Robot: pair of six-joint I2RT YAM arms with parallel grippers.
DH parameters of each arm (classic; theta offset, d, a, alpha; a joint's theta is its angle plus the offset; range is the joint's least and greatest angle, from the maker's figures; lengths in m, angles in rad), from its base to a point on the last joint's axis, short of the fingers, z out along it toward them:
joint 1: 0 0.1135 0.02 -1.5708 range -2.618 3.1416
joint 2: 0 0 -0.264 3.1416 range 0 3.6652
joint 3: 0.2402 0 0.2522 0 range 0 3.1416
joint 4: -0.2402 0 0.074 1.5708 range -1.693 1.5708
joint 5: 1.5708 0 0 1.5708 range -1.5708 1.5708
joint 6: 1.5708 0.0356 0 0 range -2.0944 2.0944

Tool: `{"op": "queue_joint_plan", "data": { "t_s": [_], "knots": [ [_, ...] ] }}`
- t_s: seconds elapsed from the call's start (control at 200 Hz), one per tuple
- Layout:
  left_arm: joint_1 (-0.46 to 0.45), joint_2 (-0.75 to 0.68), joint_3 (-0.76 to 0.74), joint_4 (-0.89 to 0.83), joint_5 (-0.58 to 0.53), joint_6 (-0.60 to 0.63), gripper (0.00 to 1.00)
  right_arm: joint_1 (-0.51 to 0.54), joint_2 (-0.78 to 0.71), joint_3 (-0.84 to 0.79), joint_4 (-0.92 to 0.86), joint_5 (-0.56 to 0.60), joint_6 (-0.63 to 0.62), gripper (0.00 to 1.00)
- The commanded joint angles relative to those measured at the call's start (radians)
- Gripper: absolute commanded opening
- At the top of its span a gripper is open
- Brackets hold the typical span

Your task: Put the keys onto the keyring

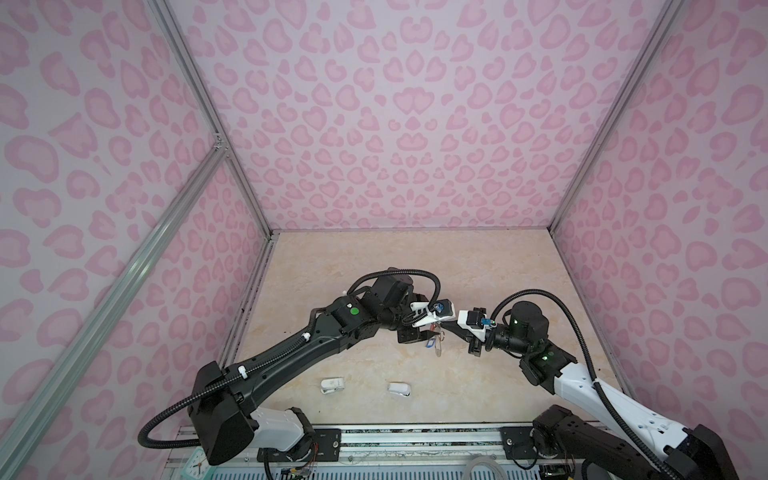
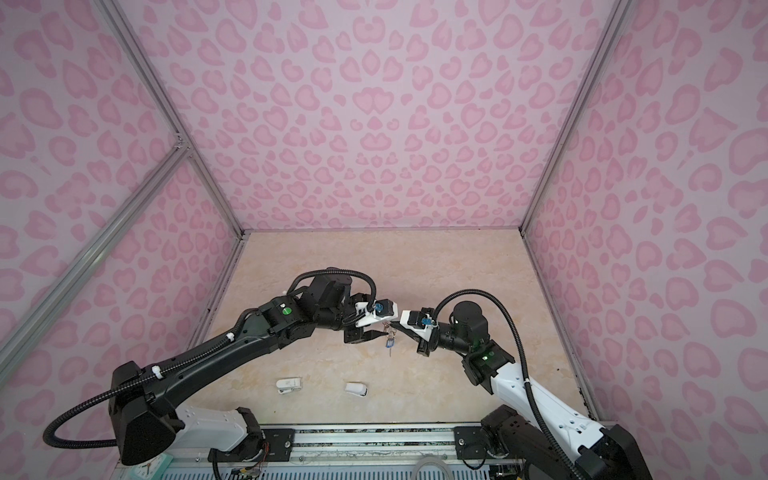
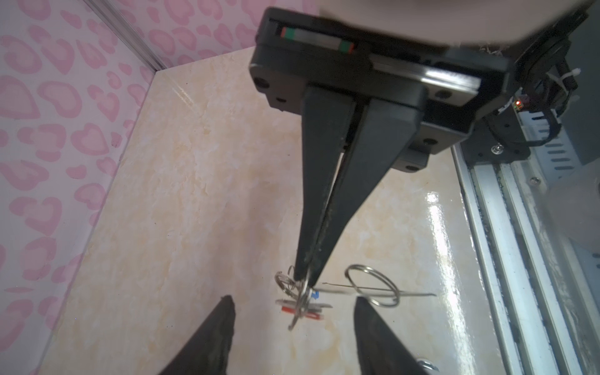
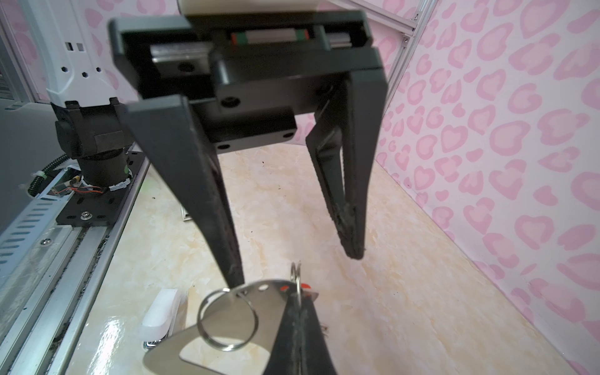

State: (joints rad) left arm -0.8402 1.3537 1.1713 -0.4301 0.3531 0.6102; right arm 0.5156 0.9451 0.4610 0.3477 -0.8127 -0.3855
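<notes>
The keyring, a flat grey metal plate with a large wire ring, hangs above the table. My right gripper is shut on its end. In the left wrist view the keyring shows edge-on, with the right gripper pinching it. The keys, with red and blue tags, dangle from small wire rings just below that pinch. In a top view the keys hang between the two arms. My left gripper stands open on either side of the keys and holds nothing. One of its fingers ends at the plate's edge.
Two small white plastic objects lie on the marble-patterned table near the front. Pink-patterned walls close in three sides. A metal rail with the arm bases runs along the front edge.
</notes>
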Motion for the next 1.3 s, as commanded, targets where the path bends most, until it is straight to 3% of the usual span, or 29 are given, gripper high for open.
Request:
{"op": "queue_joint_plan", "data": {
  "t_s": [0.0,0.29,0.44,0.865,0.94,1.02,1.295],
  "knots": [
    [0.043,-0.035,-0.041,0.104,0.118,-0.067,0.56,0.001,-0.002,-0.022,0.125,-0.031,0.019,0.00],
    [0.079,-0.052,-0.090,0.180,0.293,-0.109,0.42,0.010,0.009,-0.047,0.266,-0.035,0.051,0.00],
    [0.079,-0.047,-0.096,0.188,0.299,-0.116,0.38,0.012,0.007,-0.051,0.291,-0.038,0.054,0.00],
    [0.076,-0.033,-0.075,0.186,0.300,-0.112,0.07,0.016,0.017,-0.041,0.273,-0.046,0.036,0.00],
    [0.070,-0.029,-0.064,0.172,0.280,-0.100,0.04,0.017,0.014,-0.034,0.257,-0.023,0.033,0.15],
    [0.057,-0.026,-0.043,0.138,0.225,-0.082,0.04,0.016,0.006,-0.022,0.189,0.019,-0.006,0.24],
    [-0.006,0.038,0.099,-0.091,0.007,0.017,0.04,0.017,-0.031,0.007,0.056,0.107,-0.086,0.27]
  ]
}}
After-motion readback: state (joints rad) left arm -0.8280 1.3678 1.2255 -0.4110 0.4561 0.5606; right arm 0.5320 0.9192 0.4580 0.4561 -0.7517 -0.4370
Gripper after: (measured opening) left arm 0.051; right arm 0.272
